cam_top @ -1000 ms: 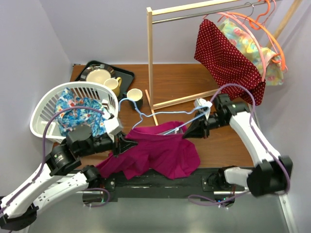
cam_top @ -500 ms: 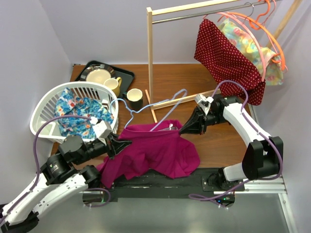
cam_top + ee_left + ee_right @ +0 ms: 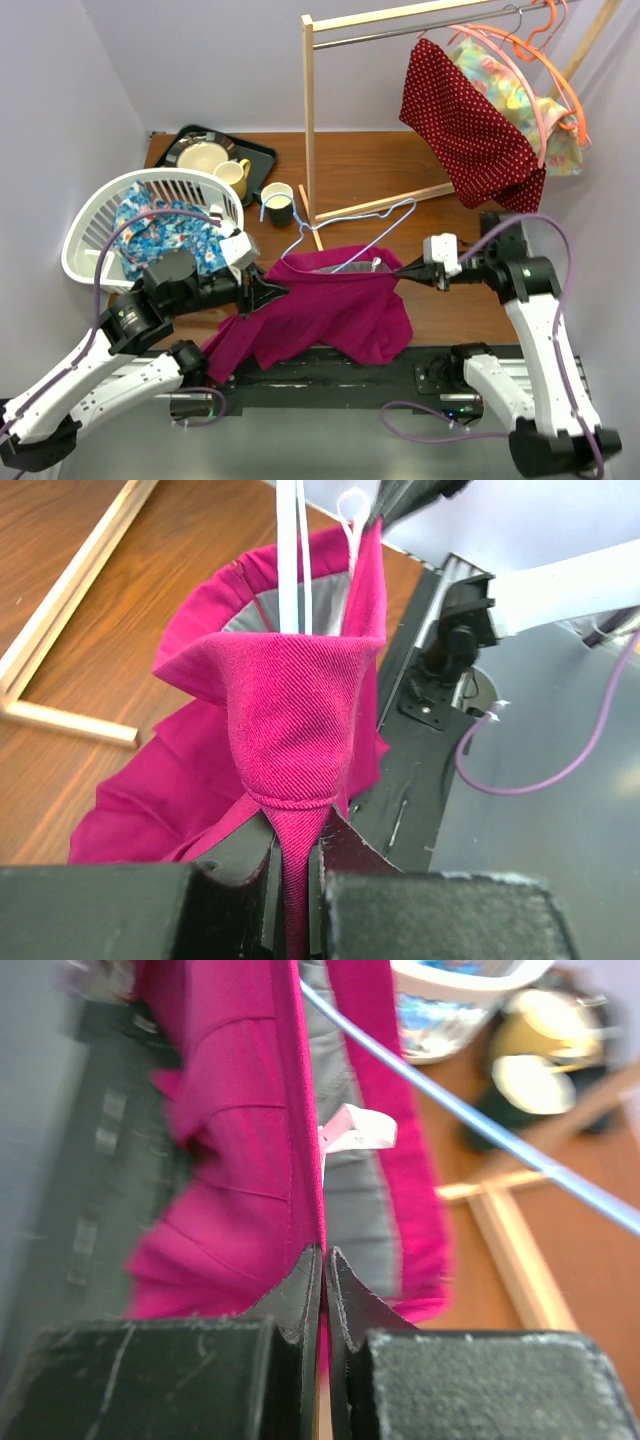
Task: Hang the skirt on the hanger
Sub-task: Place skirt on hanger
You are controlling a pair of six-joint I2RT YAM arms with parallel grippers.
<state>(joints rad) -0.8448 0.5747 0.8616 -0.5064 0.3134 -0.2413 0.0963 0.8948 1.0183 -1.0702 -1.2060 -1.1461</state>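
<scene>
Both hands are stretching the waistband of the magenta skirt (image 3: 330, 320) between them, high over the table (image 3: 370, 165). The left hand (image 3: 266, 293) is clenching a bunched fold at one end. The right hand (image 3: 407, 272) is pinching the band's thin edge at the other. Most of the skirt is hanging at the table's near edge, and the pale blue hanger (image 3: 290, 560) is resting with its lower part dipping into the opened waist.

The step in hand appears to be spreading the waist around the hanger. The next move probably calls for drawing the taut band along the hanger's arms, and gently, since neither hand is holding the hanger.

Only the top view is showing the hanger's hook up in the air over the cup (image 3: 277, 203). The left wrist view is showing the cloth twisted into a narrow neck between the fingers. The blurred right wrist view is showing the grey lining and a white tag (image 3: 355, 1128).
</scene>
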